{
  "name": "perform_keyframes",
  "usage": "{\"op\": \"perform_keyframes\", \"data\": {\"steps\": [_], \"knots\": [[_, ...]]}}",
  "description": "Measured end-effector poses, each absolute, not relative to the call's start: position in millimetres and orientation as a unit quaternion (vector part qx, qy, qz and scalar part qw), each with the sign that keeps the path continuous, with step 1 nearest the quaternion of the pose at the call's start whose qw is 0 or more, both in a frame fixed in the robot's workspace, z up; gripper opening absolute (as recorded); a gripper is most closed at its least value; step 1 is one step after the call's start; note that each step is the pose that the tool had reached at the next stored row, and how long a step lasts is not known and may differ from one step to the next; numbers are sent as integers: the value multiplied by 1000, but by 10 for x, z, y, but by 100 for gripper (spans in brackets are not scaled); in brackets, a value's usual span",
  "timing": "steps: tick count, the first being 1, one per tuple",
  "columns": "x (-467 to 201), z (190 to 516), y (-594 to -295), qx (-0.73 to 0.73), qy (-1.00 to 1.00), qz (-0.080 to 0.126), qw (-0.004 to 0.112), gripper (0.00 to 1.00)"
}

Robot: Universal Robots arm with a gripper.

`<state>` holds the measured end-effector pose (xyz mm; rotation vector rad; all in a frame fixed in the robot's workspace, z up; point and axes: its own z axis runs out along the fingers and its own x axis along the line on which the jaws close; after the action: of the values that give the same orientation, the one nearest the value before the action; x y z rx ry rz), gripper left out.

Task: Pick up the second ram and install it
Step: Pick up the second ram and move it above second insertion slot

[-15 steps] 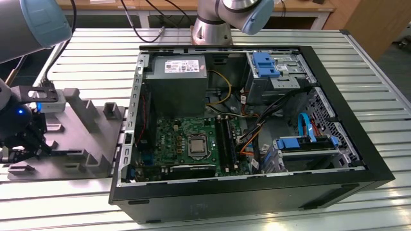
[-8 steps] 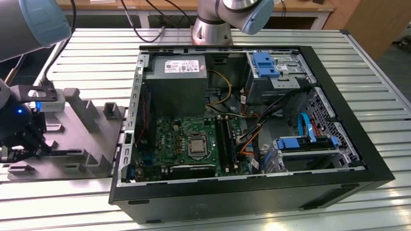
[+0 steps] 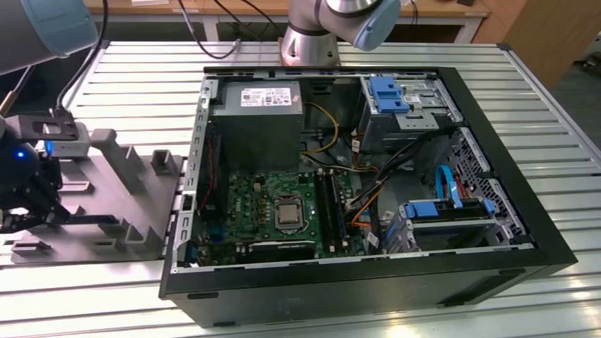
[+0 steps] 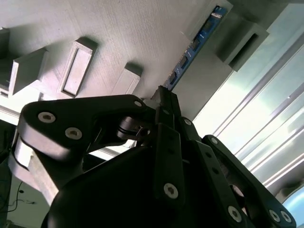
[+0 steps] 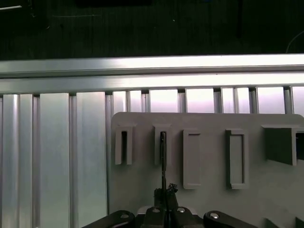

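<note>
At the exterior view's left, the claw hangs over the grey tray. In the second wrist view it is narrow, pinching the second ram. In the first wrist view, that stick hangs edge-on just above the tray.

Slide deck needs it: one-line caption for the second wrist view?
The black gripper shut on the long, thin, dark memory stick, which is held on edge just above the grey moulded tray.

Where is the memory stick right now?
The second ram hangs on edge just above the grey tray, at the exterior view's left, clamped by the gripper.
</note>
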<state>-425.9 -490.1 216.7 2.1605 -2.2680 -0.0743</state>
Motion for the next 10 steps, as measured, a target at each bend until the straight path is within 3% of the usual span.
{"op": "perform_keyframes", "data": {"steps": [10], "knots": [[-4259, 2457, -4901, 690, -724, -24, 4, 12]]}}
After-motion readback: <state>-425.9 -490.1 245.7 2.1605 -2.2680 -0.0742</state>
